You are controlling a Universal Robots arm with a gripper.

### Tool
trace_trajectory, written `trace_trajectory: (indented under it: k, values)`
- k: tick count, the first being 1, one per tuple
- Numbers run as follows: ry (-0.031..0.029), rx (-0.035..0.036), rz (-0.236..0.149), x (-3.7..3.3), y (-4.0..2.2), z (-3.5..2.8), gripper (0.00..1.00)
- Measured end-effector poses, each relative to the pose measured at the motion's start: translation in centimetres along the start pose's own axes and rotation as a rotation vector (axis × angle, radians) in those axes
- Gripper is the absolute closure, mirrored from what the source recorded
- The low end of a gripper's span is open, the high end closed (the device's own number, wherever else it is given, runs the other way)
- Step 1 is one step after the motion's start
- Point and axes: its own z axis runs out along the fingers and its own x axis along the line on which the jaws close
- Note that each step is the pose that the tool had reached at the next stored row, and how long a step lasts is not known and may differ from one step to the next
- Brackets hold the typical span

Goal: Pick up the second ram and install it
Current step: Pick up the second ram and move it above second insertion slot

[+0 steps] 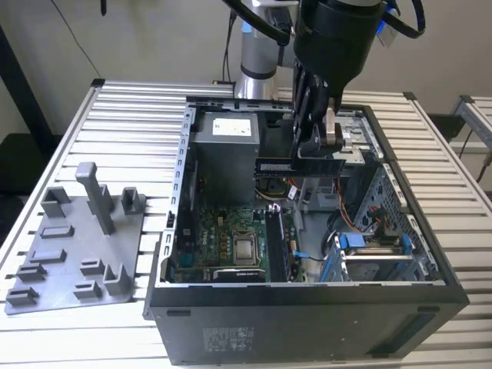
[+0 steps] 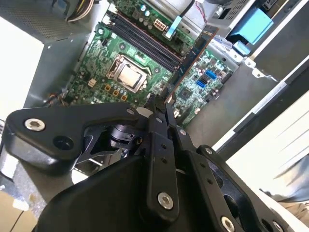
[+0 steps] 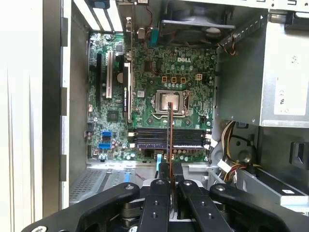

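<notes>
Holding one ram

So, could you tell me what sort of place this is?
Probably a robotics lab bench for computer assembly: a slatted aluminium table, an open black desktop computer case, and the pincer holding a thin dark memory stick above it.

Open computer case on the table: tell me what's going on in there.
The robot arm's black claw is shut on a thin, dark, flat memory stick and holds it level in the air over the open black computer case. The stick hangs above the green motherboard and is not yet seated in a slot. A grey plastic fixture plate lies on the slatted metal table, to the exterior view's left of the case.
</notes>
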Motion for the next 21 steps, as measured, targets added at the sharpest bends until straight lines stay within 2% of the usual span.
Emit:
trace_trajectory:
  k: [7,9,14,21]
  values:
    - [0.0001,0.0,0.0,-0.03,-0.01,0.0,0.86]
    - [0.0,0.0001,0.0,-0.29,-0.01,0.02,0.86]
    - [-0.0015,0.0,0.0,-1.59,-0.03,0.14,0.86]
    - [-0.0064,0.0001,0.0,-3.58,-0.09,0.34,0.86]
